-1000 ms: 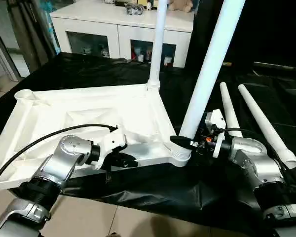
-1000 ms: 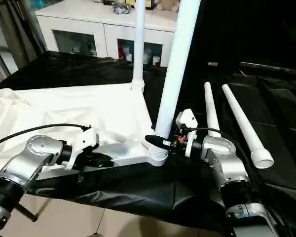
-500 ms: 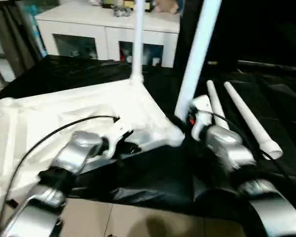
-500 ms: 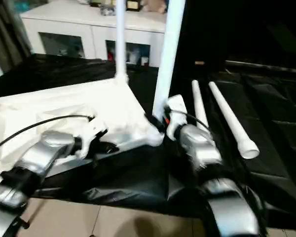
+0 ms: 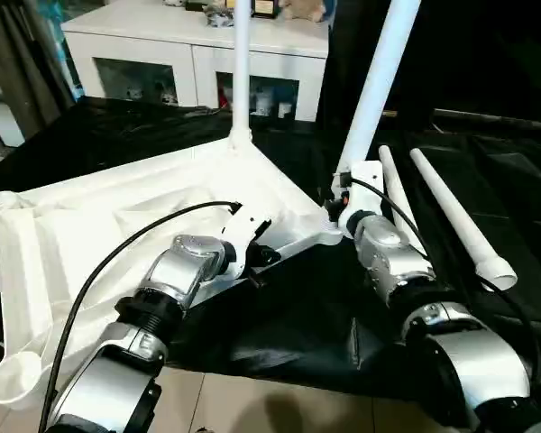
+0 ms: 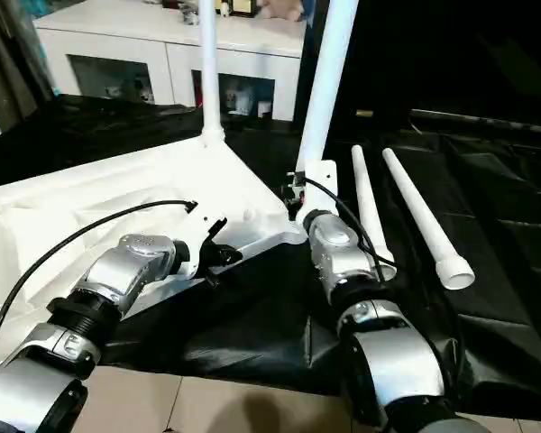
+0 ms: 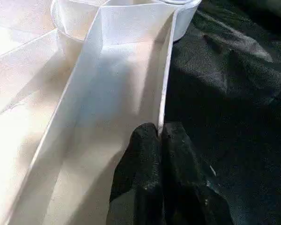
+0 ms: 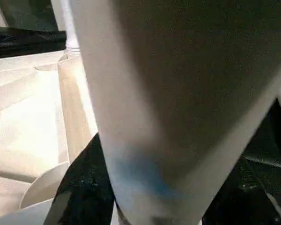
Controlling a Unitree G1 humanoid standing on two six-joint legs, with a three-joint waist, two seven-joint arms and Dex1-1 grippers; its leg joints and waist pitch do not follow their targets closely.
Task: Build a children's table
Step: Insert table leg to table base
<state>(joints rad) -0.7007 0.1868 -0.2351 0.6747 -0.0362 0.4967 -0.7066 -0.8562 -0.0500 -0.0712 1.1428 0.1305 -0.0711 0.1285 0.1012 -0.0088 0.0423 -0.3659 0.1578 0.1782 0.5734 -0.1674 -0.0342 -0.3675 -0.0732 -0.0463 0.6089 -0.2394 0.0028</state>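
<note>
While the left fingers (image 7: 159,140) pinch the upside-down white plastic table top's (image 5: 117,225) thin rim, the right fingers (image 8: 79,187) grip a long white tube leg (image 5: 379,81) standing at its three o'clock corner.

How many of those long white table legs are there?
4: two legs stand in the upturned tabletop, far corner and near corner; two lie loose on black cloth.

White table top (image 5: 117,225) lies upside down at centre left, two legs (image 5: 379,81) standing upright; two loose legs (image 5: 455,216) lie at right.
</note>
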